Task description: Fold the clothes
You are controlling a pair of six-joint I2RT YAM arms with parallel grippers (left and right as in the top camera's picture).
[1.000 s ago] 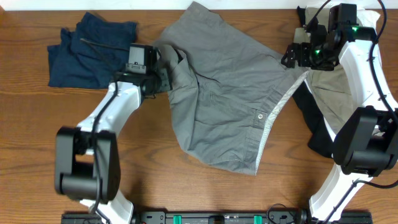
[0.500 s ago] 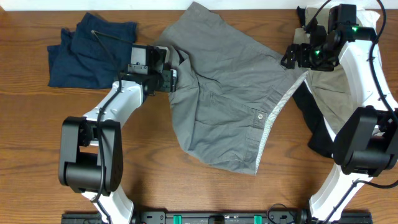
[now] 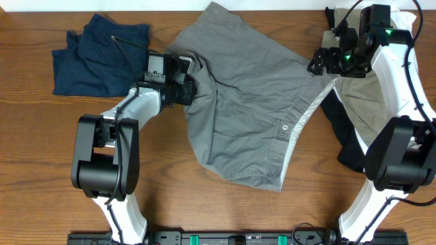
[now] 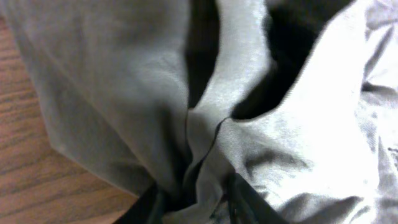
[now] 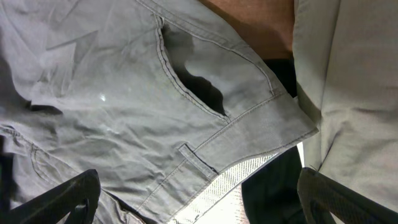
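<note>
The grey shorts (image 3: 252, 116) lie spread in the middle of the table, with the snap button (image 3: 285, 126) and the pale inner waistband facing the right. My left gripper (image 3: 189, 88) sits at the shorts' left leg edge. In the left wrist view a bunched fold of the grey fabric (image 4: 298, 124) lies between the closing dark fingers of my left gripper (image 4: 193, 202). My right gripper (image 3: 319, 62) hovers over the waistband corner at the upper right. Its fingers stand wide apart, with nothing between them, above the pocket and belt loop (image 5: 193, 155).
A navy garment (image 3: 95, 54) lies crumpled at the back left. A khaki garment (image 3: 361, 102) and a black one (image 3: 347, 146) lie under the right arm beside the shorts, with white cloth (image 3: 409, 20) at the back right corner.
My left gripper has slid right onto the shorts' left edge and is closing on a fold of the fabric. The right arm has not moved.
</note>
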